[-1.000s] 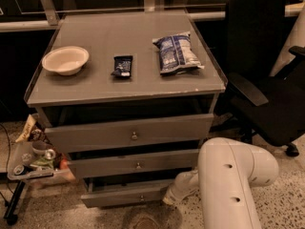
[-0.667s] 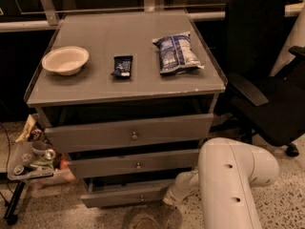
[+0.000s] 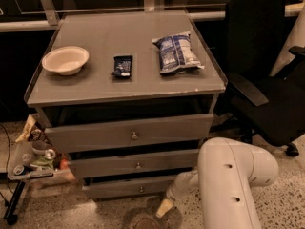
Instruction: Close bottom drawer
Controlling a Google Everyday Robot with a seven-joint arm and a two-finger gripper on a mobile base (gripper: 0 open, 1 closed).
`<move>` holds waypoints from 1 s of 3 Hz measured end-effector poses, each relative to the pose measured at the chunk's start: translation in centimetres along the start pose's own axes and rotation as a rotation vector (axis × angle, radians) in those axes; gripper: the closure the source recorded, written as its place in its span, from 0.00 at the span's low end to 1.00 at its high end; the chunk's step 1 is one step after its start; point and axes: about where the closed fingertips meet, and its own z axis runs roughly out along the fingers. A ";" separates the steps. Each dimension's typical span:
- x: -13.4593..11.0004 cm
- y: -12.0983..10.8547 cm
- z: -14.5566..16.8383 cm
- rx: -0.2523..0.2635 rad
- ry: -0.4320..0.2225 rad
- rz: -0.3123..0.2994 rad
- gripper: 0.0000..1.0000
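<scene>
The bottom drawer [image 3: 125, 187] is the lowest, narrowest grey front of a three-drawer cabinet, with a small round metal knob [image 3: 141, 189]. Its front stands out slightly, with a dark gap above it. My white arm [image 3: 233, 180] comes in from the lower right. The gripper [image 3: 164, 208] reaches down and left, low by the floor, just right of and below the bottom drawer's front corner.
On the cabinet top [image 3: 95, 87] lie a white bowl [image 3: 65, 59], a dark snack bar [image 3: 122, 66] and a blue chip bag [image 3: 176, 53]. A black office chair [image 3: 264, 75] stands at the right. A tray of clutter [image 3: 31, 161] sits at the left.
</scene>
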 end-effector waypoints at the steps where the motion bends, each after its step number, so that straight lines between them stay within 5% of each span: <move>1: 0.0 0.0 0.0 0.000 0.000 0.000 0.03; 3: 0.0 0.0 0.0 0.000 0.000 0.000 0.45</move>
